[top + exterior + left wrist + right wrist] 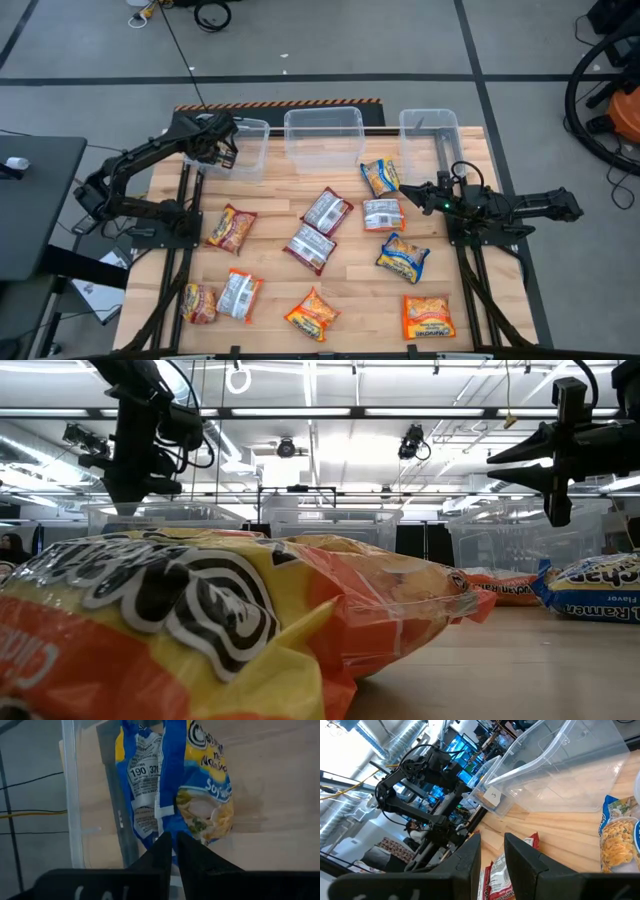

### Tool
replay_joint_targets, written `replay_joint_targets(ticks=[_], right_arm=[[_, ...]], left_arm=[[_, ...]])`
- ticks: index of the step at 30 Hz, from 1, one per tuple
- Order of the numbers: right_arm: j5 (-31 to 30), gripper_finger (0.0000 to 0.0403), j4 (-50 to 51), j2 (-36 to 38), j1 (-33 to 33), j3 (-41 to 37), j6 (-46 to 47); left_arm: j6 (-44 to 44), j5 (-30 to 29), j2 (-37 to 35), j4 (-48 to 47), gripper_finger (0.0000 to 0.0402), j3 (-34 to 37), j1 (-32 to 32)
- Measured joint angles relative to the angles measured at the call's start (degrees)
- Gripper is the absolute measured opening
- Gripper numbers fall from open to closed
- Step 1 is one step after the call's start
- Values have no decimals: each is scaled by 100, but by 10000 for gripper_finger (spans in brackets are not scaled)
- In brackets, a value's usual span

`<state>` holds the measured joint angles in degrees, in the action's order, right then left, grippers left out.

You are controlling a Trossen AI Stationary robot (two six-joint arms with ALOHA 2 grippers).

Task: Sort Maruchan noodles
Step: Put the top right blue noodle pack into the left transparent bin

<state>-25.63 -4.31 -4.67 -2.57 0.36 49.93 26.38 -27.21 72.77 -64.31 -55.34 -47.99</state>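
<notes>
My left gripper (222, 143) hangs over the left clear tub (250, 150) at the table's far edge. It is shut on a blue-yellow Maruchan noodle packet (200, 780), which the high view hides under the gripper. In the low view this gripper (135, 485) is above the tub's rim. Several more packets lie flat on the wooden table: dark red-silver ones (327, 210), blue-yellow ones (403, 257) and orange ones (313, 312). My right gripper (412, 192) waits level at the table's right side. Its fingers (492, 850) are a little apart, with nothing between them. My left gripper pinches one end edge of the blue-yellow packet (171, 826) between its two fingertips. The fingers slant down from above. The packet hangs below them inside the tub's walls, with one edge facing the camera. Whether its lower end rests on the tub's bottom cannot be told.
Two more clear tubs stand along the far edge, one in the middle (323, 135) and one at the right (430, 130). An orange packet (200, 630) fills the low view's foreground. Bare wood shows between the scattered packets.
</notes>
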Motion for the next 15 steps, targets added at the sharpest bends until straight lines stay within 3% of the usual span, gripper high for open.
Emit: replay_joint_targets(ticks=[7, 15], right_arm=[[2, 91, -1, 0, 0, 1, 7], [25, 91, -7, -9, 0, 2, -48]], left_arm=[[16, 47, 0, -126, 32, -531, -1], [6, 1183, -2, -71, 32, -1319, 344]])
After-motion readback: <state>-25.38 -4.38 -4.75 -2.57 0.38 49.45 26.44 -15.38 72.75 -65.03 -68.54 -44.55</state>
